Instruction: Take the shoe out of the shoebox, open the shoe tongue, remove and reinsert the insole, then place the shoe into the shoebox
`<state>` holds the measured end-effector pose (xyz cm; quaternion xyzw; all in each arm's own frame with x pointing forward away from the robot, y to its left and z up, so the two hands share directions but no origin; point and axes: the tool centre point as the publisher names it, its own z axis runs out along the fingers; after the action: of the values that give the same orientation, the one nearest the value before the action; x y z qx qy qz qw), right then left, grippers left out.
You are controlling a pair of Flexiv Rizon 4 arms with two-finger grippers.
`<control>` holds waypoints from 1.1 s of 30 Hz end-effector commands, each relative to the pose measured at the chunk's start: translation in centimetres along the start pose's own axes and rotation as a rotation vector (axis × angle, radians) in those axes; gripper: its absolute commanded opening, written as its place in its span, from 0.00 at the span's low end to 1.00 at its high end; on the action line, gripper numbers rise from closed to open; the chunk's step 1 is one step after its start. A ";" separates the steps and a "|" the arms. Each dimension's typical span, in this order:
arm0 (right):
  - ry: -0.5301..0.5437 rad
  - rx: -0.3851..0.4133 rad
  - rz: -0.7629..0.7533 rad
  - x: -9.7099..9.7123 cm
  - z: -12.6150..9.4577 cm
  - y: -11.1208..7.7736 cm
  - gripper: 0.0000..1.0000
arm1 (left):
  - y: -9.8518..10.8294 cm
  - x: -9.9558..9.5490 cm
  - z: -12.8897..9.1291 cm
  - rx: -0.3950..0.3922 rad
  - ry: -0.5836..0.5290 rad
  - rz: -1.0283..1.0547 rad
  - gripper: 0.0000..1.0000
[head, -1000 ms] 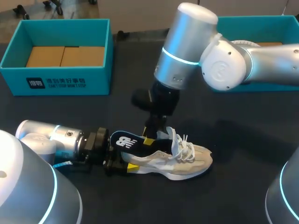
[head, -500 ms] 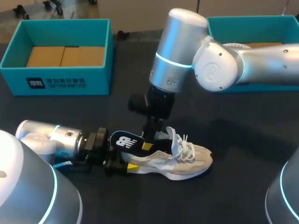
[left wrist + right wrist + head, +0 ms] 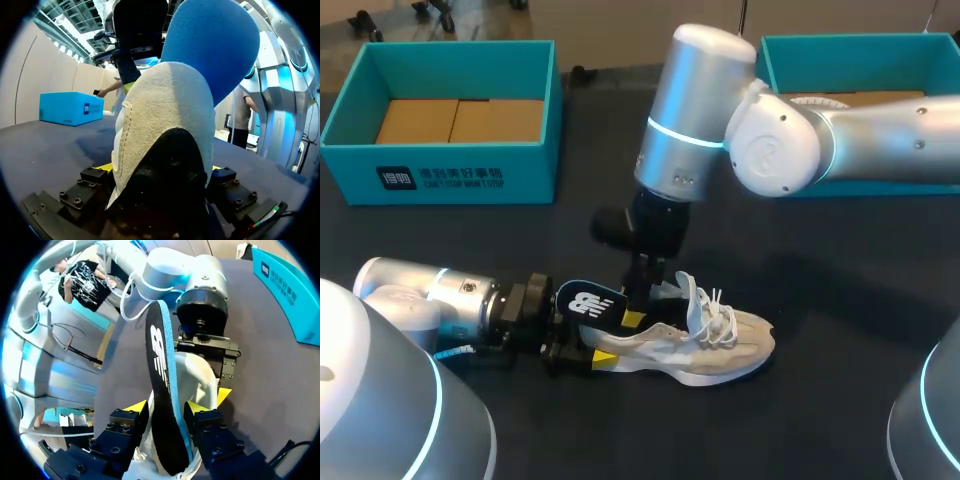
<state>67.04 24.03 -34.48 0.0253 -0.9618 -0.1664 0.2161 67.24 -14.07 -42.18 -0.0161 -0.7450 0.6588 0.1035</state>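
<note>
The left shoebox, teal and open, stands at the far left of the dark table and holds only flat brown cardboard on its floor. The right shoebox, also teal, stands at the far right. My right arm hides much of it, and a strip of brown with a bit of white shows inside.

The beige sneaker is outside both boxes. It lies on the table near the front, toe towards the right, with its white laces loose. My left arm lies low and level from the left, and the left gripper clamps the sneaker's heel from both sides. My right arm comes in from the right and turns down at a slant over the heel. The right gripper pinches the insole between its two yellow tips. The insole stands tilted up out of the heel opening, its black face with a white logo upward and its blue underside towards the left gripper.
</note>
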 end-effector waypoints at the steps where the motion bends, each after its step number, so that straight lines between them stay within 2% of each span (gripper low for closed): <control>1: 0.012 0.003 0.000 -0.3 0.5 0.1 0.46 | 0.4 -0.1 -0.1 0.000 -0.004 0.000 0.00; 6: 0.020 -0.005 -0.003 -0.1 0.6 -0.1 0.41 | 0.4 -0.1 -0.1 0.000 -0.004 0.000 0.00; 10: 0.027 -0.016 -0.013 -0.1 0.6 -0.2 0.21 | 0.4 -0.1 -0.1 0.000 -0.004 0.000 0.00; 13: 0.025 -0.020 -0.023 0.1 0.6 0.0 0.00 | 0.4 -0.1 -0.1 0.000 -0.004 0.000 0.00; 21: 0.029 -0.046 -0.085 0.3 -0.2 0.6 0.00 | 0.4 -0.1 -0.1 0.000 -0.004 0.000 0.00; 25: 0.004 -0.061 -0.142 1.0 -1.3 1.7 0.00 | 0.4 -0.1 -0.1 0.000 -0.004 0.000 0.00; 33: 0.004 -0.061 -0.142 1.0 -1.3 1.7 0.00 | 0.4 -0.1 -0.1 0.000 -0.004 0.000 0.00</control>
<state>66.85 25.28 -32.50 0.0884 -0.9511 -0.2103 0.2084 67.25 -14.06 -42.18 -0.0160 -0.7450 0.6588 0.1035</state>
